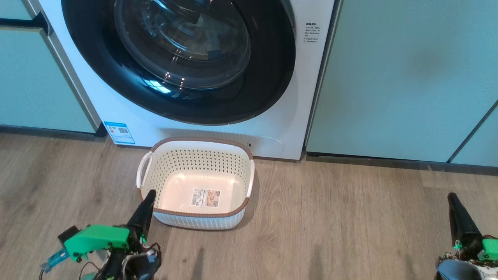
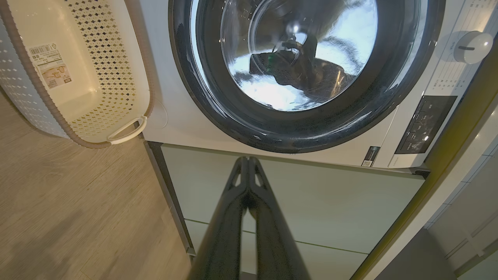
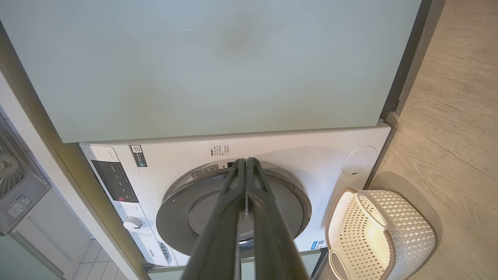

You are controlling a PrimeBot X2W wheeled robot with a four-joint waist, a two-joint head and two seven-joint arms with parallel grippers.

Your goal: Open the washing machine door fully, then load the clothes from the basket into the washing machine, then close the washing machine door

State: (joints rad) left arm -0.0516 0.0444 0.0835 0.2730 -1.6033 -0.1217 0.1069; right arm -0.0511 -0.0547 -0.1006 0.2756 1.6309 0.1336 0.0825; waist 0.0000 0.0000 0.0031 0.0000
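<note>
The white washing machine (image 1: 218,132) stands ahead with its door (image 1: 264,77) slightly ajar, black ring standing off the front; the door (image 2: 218,105) and its glass bowl also show in the left wrist view. In front of it on the floor sits the cream basket (image 1: 198,159), with nothing but a label on its floor. The clothes are out of view. My left gripper (image 1: 151,193) is shut, its tips just beside the basket's near left corner. My right gripper (image 1: 451,195) is shut too, low at the far right, well away from the basket. In the wrist views both grippers, left (image 2: 248,159) and right (image 3: 246,160), have their fingers pressed together, holding nothing.
Pale green cabinet panels flank the washer on the right (image 1: 389,77) and left (image 1: 31,77). The wooden floor (image 1: 330,225) stretches between the basket and my right arm. The washer's control knob (image 2: 472,47) sits on its upper panel.
</note>
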